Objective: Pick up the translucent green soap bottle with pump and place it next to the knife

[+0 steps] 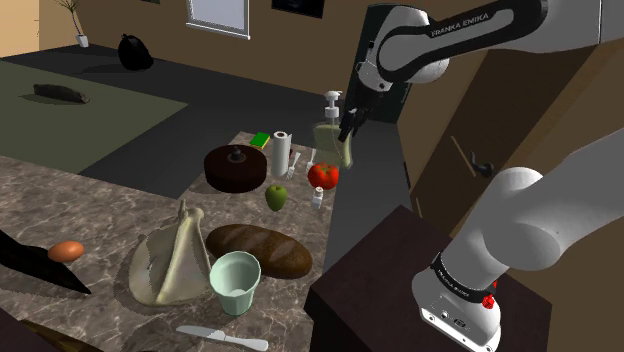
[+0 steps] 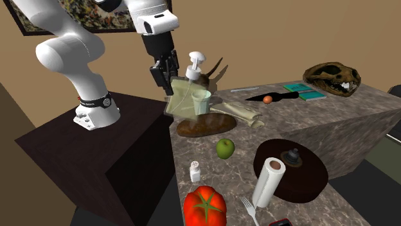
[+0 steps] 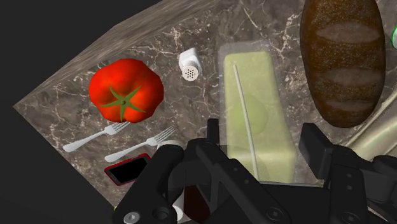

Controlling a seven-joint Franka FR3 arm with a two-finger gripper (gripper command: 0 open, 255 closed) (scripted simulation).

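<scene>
The pale green translucent soap bottle [image 1: 331, 137] with a white pump hangs in the air above the far end of the marble counter [image 1: 110, 205], near its edge by the stand. My black gripper [image 1: 347, 130] is shut on its body. In the second exterior view the bottle [image 2: 185, 97] floats above the bread, with the gripper [image 2: 166, 72] clasping it from the stand side. In the wrist view my gripper [image 3: 264, 143] has its fingers on both sides of the bottle [image 3: 257, 102]. A pale table knife [image 1: 222, 337] lies at the counter's near end, by a mint cup [image 1: 236, 282].
Below the bottle are a tomato [image 3: 125, 89], a salt shaker [image 3: 189, 65], two forks [image 3: 137, 143] and a bread loaf [image 3: 343, 60]. A green apple [image 1: 276, 197], a paper towel roll [image 1: 281, 153] and a dark round pot [image 1: 235, 167] stand nearby. A dark blade [image 1: 40, 262] lies beside an egg [image 1: 66, 250].
</scene>
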